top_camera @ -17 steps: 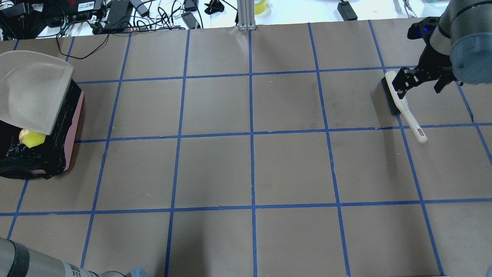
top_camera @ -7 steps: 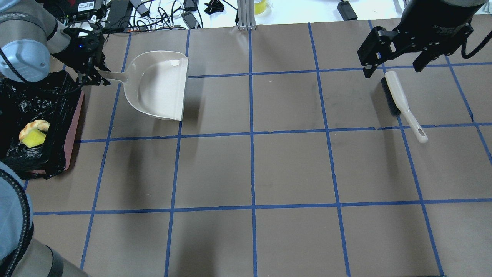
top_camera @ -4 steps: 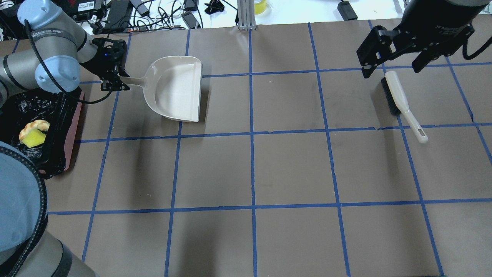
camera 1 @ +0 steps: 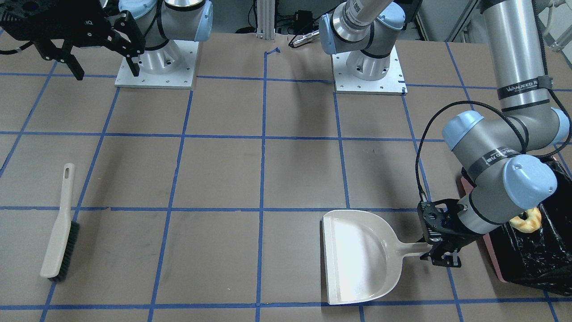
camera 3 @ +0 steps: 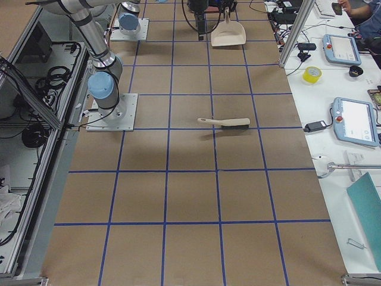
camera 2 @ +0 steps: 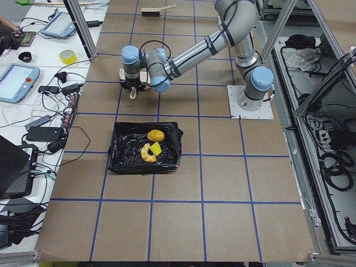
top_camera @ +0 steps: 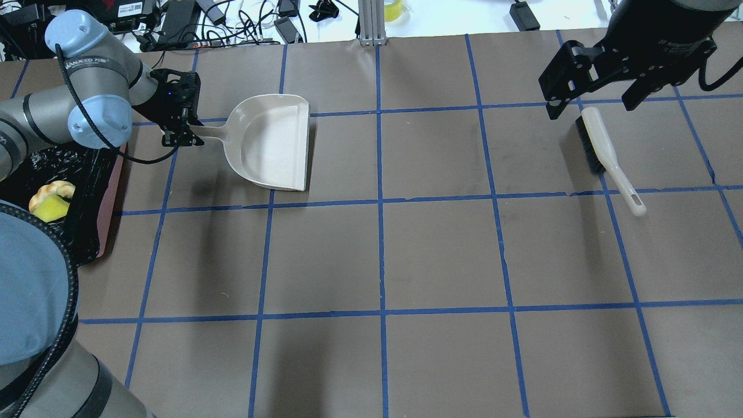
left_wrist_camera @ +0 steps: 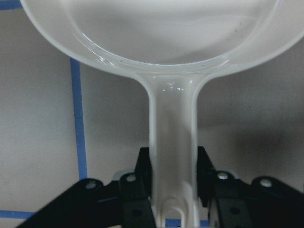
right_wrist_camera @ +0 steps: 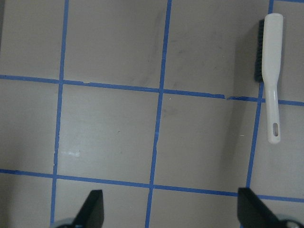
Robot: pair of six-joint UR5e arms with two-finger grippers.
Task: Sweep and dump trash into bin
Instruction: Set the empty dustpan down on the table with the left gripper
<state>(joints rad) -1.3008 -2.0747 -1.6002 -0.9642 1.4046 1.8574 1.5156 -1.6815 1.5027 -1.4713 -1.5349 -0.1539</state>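
On my feed the left end effector (left_wrist_camera: 173,179) is pressed together on the handle (left_wrist_camera: 173,128) of the cream-white plastic dustpan (top_camera: 273,142), one black finger against each side of the handle near its hanging-hole end. The pan sits level with its mouth pointing away from the gripping arm, low over the brown paper desk (top_camera: 441,255) with its blue tape grid. I cannot tell whether its underside touches the paper. Just beside that arm, at the desk's left end, stands the rectangular pink bin (top_camera: 107,215) lined with a crinkly black plastic bag. Both pieces of trash lie inside it: the glossy orange-yellow potato-like lump (camera 2: 156,135) and, close by, the curved orange-tan croissant-like piece (camera 2: 146,154) with its yellow-green wedge. The right end effector (camera 1: 106,71) hangs above the desk's far right side with its two fingers spread wide and nothing between them. Below it, the cream-handled hand brush with dark bristles (top_camera: 601,145) lies flat on the desk, touched by neither finger.
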